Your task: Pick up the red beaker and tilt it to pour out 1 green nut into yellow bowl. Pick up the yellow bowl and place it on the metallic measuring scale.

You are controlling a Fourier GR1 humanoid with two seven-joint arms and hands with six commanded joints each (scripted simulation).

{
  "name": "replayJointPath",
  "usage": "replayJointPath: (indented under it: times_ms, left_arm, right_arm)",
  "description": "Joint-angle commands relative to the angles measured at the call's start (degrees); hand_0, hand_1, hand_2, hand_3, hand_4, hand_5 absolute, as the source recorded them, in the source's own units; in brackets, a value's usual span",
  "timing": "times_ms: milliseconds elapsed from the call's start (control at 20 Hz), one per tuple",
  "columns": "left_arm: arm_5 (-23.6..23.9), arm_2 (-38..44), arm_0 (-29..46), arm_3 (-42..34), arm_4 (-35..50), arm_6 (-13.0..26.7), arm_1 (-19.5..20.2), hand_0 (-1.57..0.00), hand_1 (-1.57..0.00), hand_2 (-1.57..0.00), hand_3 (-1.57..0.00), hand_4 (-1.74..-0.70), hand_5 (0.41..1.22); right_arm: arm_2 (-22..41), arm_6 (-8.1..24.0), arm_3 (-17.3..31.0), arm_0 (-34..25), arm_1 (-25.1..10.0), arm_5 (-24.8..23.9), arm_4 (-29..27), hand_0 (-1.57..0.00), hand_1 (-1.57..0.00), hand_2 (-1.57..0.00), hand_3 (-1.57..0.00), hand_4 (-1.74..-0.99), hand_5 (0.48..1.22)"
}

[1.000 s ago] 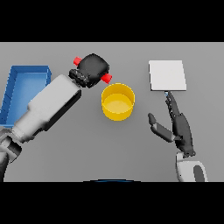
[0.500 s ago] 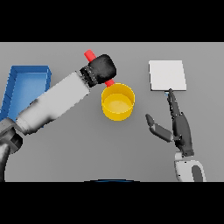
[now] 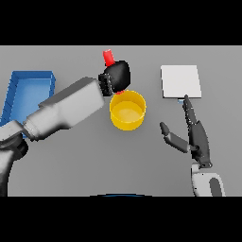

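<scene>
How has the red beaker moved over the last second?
Yes. The red beaker, held in the left robot hand, moved right, toward the round yellow bowl, and now sits at its far rim.

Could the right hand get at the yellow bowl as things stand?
Probably yes. The right hand is open beside the yellow bowl, with bare table between them. The left hand, holding the red beaker, sits over the bowl's far-left rim, leaving its right side free.

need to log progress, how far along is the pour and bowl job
Done: the left hand has the red beaker gripped and raised at the far rim of the yellow bowl. In hand: the pour; no green nut shows in the bowl. Left: moving the bowl onto the metallic measuring scale. The right hand waits open beside it.
</scene>
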Motion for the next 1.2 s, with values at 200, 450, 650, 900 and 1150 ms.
replayJointPath:
  times_ms: [200,450,650,900,1150]
  left_arm:
    - [1.3,-3.6,-4.7,1.7,-4.5,-1.9,-0.9,-1.57,-1.57,-1.57,-1.57,-1.73,1.221]
    - [2.6,-3.0,-15.0,5.1,-6.4,-5.8,0.1,-1.57,-1.57,-1.57,-1.57,-1.73,1.221]
    - [4.8,4.9,-20.7,11.3,-2.8,-3.6,3.6,-1.57,-1.57,-1.57,-1.57,-1.72,1.221]
    - [-0.1,24.7,-25.4,23.0,11.9,3.7,8.8,-1.57,-1.57,-1.57,-1.51,-1.73,1.221]
    - [1.9,44.0,-20.9,31.8,29.9,6.9,17.3,-1.57,-1.57,-1.57,-1.54,-1.74,1.221]
  right_arm:
    - [0.2,-0.2,0.5,0.1,0.6,-0.4,0.2,0.0,0.0,0.0,0.0,-1.128,0.575]
    - [0.6,0.8,0.6,-0.1,1.1,-1.2,1.3,0.0,0.0,0.0,0.0,-1.135,0.563]
    - [0.1,-0.6,1.0,-0.2,0.5,0.0,-0.2,0.0,0.0,0.0,0.0,-1.128,0.554]
    - [0.9,-2.0,1.9,-1.3,0.7,0.8,-0.3,0.0,0.0,0.0,0.0,-1.104,0.576]
    - [0.3,-1.2,2.5,-2.6,0.1,1.0,-0.8,0.0,0.0,0.0,0.0,-1.118,0.595]
